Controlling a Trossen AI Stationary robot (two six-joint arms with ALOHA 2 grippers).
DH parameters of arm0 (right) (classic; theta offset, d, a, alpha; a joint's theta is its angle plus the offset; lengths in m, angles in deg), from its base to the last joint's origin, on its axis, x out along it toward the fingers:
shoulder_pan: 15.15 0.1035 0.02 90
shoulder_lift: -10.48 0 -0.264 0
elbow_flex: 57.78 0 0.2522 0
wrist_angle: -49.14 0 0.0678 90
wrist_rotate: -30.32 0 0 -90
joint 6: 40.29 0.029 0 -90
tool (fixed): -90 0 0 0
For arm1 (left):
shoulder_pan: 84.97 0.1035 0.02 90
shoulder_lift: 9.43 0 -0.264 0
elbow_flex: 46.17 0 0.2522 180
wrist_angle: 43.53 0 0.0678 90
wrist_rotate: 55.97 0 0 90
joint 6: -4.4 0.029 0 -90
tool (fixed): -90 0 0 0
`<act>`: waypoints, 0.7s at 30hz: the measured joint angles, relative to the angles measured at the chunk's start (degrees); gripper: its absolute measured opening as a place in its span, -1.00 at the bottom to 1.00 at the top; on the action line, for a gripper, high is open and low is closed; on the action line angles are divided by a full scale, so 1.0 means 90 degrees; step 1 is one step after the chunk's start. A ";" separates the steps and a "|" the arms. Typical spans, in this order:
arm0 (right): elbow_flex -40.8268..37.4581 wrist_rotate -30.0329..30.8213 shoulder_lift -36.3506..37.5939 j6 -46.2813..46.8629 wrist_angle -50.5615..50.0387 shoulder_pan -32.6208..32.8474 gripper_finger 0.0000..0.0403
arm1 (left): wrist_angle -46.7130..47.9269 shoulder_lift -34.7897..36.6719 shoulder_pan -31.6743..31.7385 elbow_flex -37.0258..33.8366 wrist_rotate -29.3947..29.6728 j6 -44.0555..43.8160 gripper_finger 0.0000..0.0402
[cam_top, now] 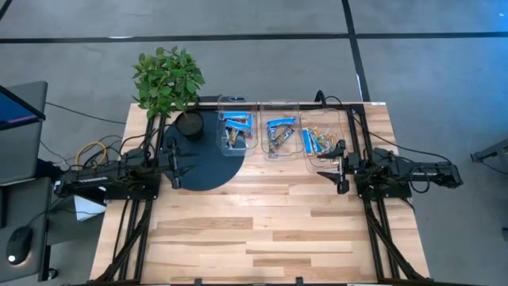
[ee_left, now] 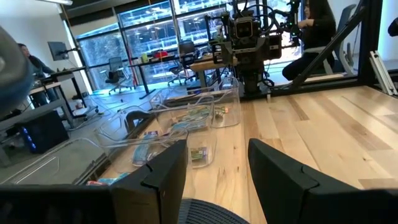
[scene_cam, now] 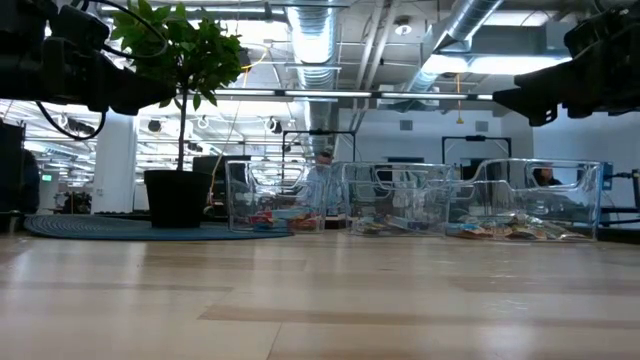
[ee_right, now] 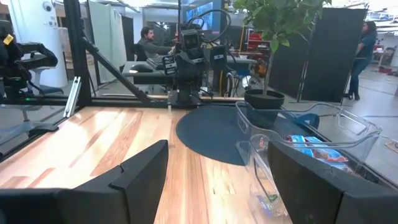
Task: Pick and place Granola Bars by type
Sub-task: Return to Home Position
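The granola bars lie inside three clear plastic tubs along the table's far side: a left tub, a middle tub and a right tub, each holding blue and brown-orange wrapped bars. They also show in the low view. My left gripper is open and empty above the dark round mat, left of the tubs. My right gripper is open and empty, just near of the right tub. Both are raised off the table.
A potted plant stands on the dark mat at the far left. The near half of the wooden table is bare wood. People sit and stand in the room beyond the table.
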 joint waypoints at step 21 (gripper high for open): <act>-0.0002 -0.0002 0.0000 0.0000 -0.0002 0.0000 0.34 | 0.0005 0.0001 -0.0002 0.0000 -0.0002 -0.0004 -0.17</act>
